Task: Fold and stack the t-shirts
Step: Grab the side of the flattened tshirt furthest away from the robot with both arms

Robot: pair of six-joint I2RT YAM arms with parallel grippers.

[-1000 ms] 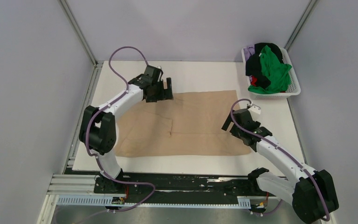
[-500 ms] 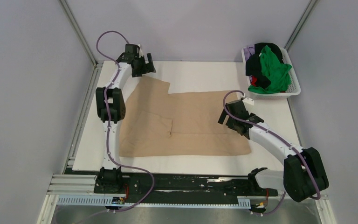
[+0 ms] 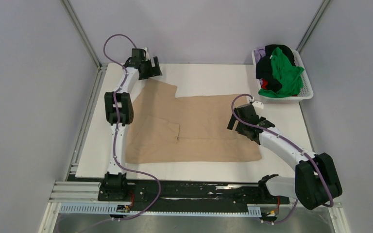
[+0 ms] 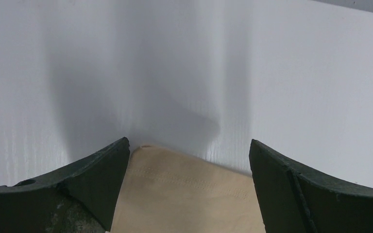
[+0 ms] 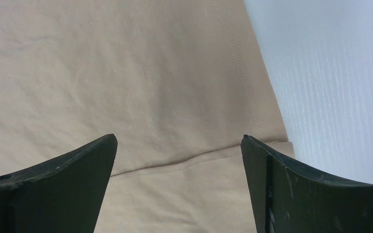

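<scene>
Left fingers [image 4: 77, 189] are spread wide and grip nothing. In the gap sits the tip of the tan shirt [image 4: 184, 194], a stitched hem corner lying on the white bench [image 4: 296, 73]. Whether the fingertips touch the cloth cannot be told.

Over to the right fingers [image 5: 53, 184]: just as wide, just as empty. They hang above the shirt's right side, where a hemmed edge runs down toward the gap, a fold line crosses under it, and bare bench shows off to the right.

Out to the overhead view now. The left arm is stretched long up the bench's left edge to the far left corner, over the shirt's sleeve. The right arm bends in from the near right.

The tan shirt lies spread flat across the middle of the bench. In the far right corner, a white basket [image 3: 308, 83] holds a heap. The green shirt [image 3: 284, 70] lies on top and the black shirt [image 3: 267, 68] beside it. A purple shirt [image 3: 259, 52] peeks out at the back, and a scrap of red shirt [image 3: 264, 84] shows in front.
</scene>
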